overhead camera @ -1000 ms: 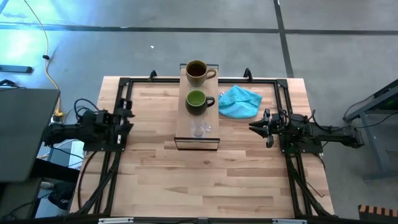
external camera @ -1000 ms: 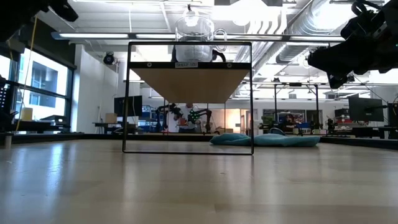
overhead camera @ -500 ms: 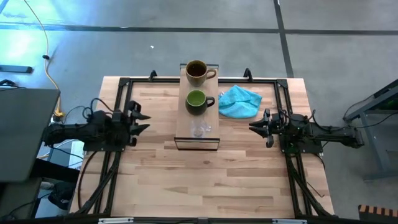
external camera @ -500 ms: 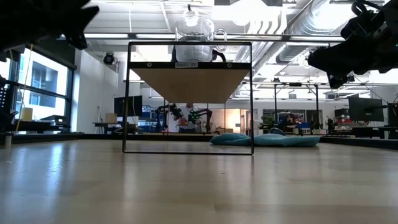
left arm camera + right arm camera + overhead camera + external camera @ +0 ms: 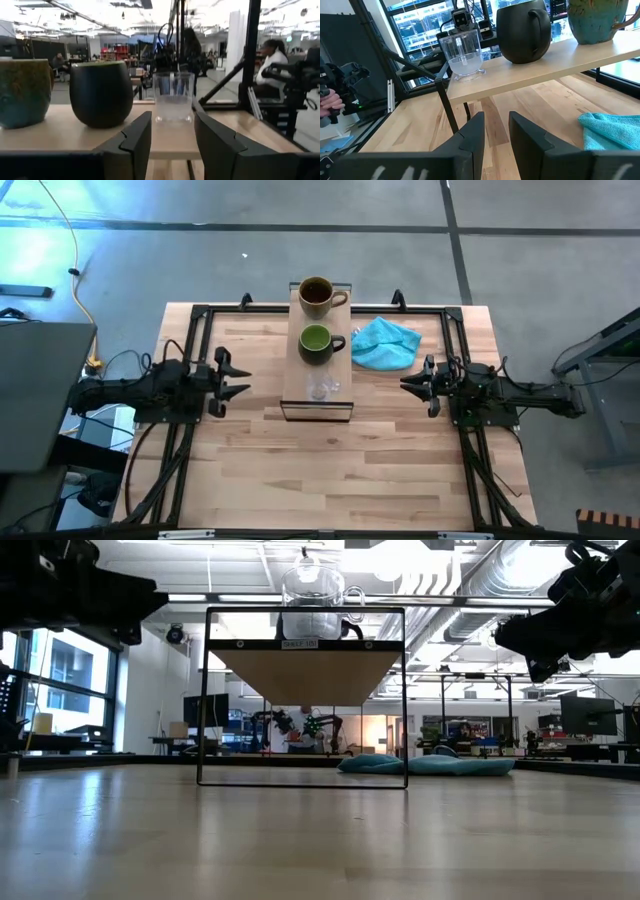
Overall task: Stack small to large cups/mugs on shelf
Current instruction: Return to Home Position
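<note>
Cups are sitting in a single row along the shelf (image 5: 294, 376): the tiny glass cup (image 5: 322, 388) nearest its front end, the dark green mug (image 5: 316, 342) in the middle, and the brown-tan mug (image 5: 316, 295) at the far end. None of the three is touching another. The turquoise cloth (image 5: 385, 343) is lying on the table (image 5: 330, 470) just to the right of the shelf.

I am holding my left gripper (image 5: 243, 380) above the table to the left of the shelf, level with the glass cup, fingers apart and gripping nothing. My right gripper (image 5: 404, 385) is hovering on the opposite side, near the cloth, its fingers parted by a narrower gap and likewise empty.

If I were handling these again, I am judging the glass as light, slick and easily cracked, so I would be pinching its straight wall gently from both sides. The mugs look heavier, stiff and glazed; I would be taking each across the rim wall, opposite the handle. The ordering looks done to me.
</note>
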Action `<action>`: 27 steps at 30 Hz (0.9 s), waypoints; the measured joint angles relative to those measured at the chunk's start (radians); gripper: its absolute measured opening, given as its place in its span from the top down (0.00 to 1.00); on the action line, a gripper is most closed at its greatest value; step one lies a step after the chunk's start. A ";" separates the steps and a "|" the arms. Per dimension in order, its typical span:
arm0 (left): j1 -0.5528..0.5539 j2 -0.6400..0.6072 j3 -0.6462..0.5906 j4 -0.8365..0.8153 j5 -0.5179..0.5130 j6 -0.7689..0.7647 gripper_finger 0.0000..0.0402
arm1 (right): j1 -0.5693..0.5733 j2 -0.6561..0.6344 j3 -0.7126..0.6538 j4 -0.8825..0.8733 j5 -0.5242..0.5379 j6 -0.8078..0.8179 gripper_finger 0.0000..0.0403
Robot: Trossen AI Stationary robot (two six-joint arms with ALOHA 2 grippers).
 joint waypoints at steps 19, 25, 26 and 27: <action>0.000 0.000 0.000 -0.166 0.058 0.006 0.66 | 0.000 0.000 0.000 0.000 0.000 0.000 0.80; 0.000 0.000 0.000 -0.165 0.060 0.007 0.66 | 0.000 0.000 0.000 0.000 0.000 0.000 0.80; 0.000 0.000 0.000 -0.165 0.060 0.007 0.66 | 0.000 0.000 0.000 0.000 0.000 0.000 0.80; 0.000 0.000 0.000 -0.165 0.060 0.007 0.66 | 0.000 0.000 0.000 0.000 0.000 0.000 0.80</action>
